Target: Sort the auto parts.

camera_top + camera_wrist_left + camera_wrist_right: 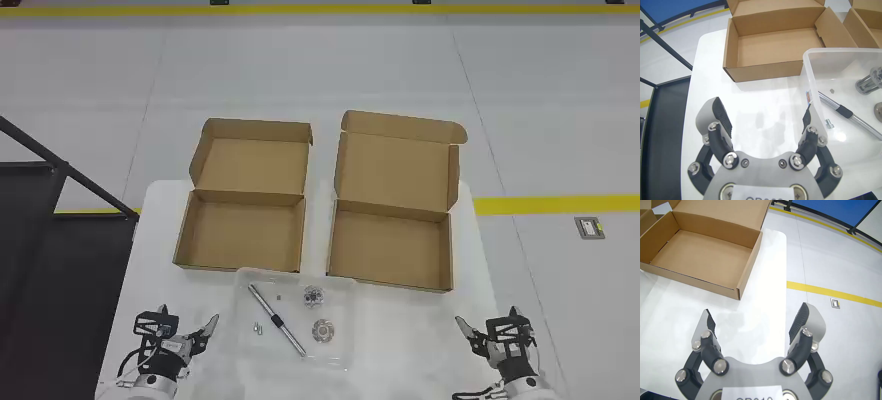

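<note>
A clear plastic tray point(342, 280) sits at the table's front middle and holds a long metal rod point(277, 318) with a black sleeve, two round metal hubs point(313, 296) point(323, 331) and small bolts point(258, 326). In the left wrist view the tray wall point(811, 72), the rod point(846, 112), a hub point(869, 83) and a bolt point(829, 124) show. Behind the tray stand two cardboard boxes with raised lids, one left point(240, 232) and one right point(390, 246). My left gripper point(176, 330) point(762, 111) is open over bare table left of the tray. My right gripper point(496, 332) point(756, 319) is open at the front right corner.
The white table point(158, 290) ends close to both grippers at the front. A black rack point(60, 270) stands just left of the table. Grey floor with a yellow line point(560, 205) lies to the right. Bare table surface lies between the tray and each gripper.
</note>
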Controlling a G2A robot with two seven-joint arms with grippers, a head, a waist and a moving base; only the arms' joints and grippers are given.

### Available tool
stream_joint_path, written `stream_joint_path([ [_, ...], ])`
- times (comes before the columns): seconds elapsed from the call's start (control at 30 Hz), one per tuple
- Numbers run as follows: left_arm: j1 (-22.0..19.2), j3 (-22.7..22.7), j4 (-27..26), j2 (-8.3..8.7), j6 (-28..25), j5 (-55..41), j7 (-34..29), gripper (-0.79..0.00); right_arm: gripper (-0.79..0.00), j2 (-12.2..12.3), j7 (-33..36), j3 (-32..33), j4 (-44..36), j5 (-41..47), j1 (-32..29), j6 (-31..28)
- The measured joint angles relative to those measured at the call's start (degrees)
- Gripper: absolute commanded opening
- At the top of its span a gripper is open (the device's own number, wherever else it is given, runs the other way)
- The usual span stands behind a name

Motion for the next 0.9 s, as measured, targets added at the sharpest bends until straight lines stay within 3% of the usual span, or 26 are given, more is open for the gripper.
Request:
stream_joint_path([
  [0.33,0.0,0.0,-0.1,-0.02,-0.2,-0.2,0.2,0.000,0.000,0.1,-1.0,-0.3,-1.4,-1.0,0.0,-2.3],
  [0.6,4.7,-3.3,-4.9,-0.21,0.2,-2.1,5.7,0.000,0.000,0.7,0.9,-0.8,-14.4,-9.3,-2.1,-9.5],
  [0.73,7.6,-6.1,-6.8,-0.39,0.9,-4.9,7.6,0.000,0.000,1.1,3.6,-4.1,-22.6,-17.9,-2.4,-15.4],
  [0.9,10.5,-9.0,-7.2,-0.66,1.1,-8.1,9.5,0.000,0.000,1.0,8.7,-13.4,-29.1,-27.3,0.9,-22.0],
])
